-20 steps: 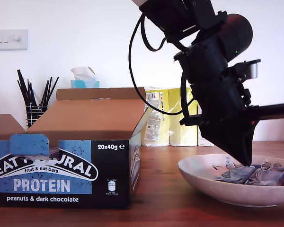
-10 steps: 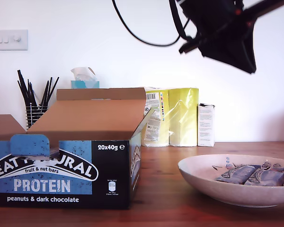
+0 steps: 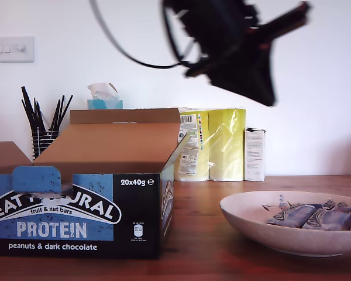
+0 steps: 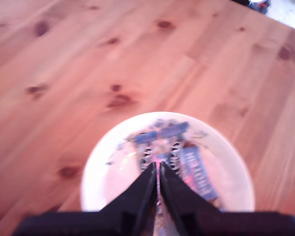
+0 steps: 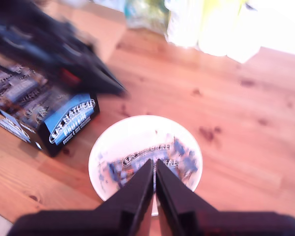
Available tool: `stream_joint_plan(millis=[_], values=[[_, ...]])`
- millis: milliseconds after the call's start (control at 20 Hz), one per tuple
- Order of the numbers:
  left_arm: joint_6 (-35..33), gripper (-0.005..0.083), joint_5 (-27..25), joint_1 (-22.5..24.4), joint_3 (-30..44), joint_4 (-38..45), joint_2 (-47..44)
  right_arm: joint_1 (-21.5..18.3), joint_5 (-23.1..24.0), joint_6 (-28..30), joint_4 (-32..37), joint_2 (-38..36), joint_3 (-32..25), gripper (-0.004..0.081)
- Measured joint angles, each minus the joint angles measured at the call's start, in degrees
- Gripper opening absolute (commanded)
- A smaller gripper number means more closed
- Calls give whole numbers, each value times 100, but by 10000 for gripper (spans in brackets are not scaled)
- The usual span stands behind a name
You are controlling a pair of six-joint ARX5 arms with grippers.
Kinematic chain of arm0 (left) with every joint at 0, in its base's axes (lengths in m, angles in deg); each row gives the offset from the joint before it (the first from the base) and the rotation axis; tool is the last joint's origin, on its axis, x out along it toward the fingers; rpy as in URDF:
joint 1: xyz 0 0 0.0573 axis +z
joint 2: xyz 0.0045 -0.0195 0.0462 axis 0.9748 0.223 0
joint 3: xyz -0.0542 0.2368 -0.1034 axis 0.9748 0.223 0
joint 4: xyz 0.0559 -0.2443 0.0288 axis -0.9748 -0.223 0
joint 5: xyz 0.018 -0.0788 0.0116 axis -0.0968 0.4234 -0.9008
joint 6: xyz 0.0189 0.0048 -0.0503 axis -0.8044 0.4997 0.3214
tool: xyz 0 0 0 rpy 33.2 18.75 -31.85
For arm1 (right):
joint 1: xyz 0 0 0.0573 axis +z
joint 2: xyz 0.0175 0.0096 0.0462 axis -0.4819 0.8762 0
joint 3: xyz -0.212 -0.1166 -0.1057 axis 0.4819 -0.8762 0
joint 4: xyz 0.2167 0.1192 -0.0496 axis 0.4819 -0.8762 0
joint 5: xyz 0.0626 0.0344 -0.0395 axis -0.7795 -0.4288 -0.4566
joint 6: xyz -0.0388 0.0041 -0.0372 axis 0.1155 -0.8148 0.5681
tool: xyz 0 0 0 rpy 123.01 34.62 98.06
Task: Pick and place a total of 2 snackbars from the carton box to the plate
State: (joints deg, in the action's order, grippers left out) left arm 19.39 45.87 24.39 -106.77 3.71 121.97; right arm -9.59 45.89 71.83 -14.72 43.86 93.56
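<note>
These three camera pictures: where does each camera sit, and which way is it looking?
Exterior view: low at table height, facing the carton box, the plate and the wall; a blurred arm overhead.
First wrist view: on my first gripper, looking down at the plate.
Second wrist view: on my second gripper, higher, looking down; another arm shows.
All share the plate with snackbars.

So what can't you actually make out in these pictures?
- Inside of the carton box: hidden by its front wall in the exterior view, blurred in the second wrist view.
- The arm: motion-blurred, cut off by the exterior view's top edge.
- Bars on the plate: rim partly hides them.
</note>
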Motion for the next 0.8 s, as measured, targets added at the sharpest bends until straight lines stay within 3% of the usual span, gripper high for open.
stream_joint_plan(millis=[200, 350, 650, 800], values=[[2, -21, -26, 538, 1220, 457, -1274, 0, 0, -232, 391, 0, -459, -13], [2, -21, -37, 979, 1853, 621, -1923, 0, 131, -343, 848, 0, -501, -13], [2, -21, 28, 1980, 3062, 708, -3042, -205, 297, -358, 907, 0, -501, -13], [0, -21, 260, 2662, 3512, 721, -3711, -393, -7, -433, 1023, 0, -503, -13]])
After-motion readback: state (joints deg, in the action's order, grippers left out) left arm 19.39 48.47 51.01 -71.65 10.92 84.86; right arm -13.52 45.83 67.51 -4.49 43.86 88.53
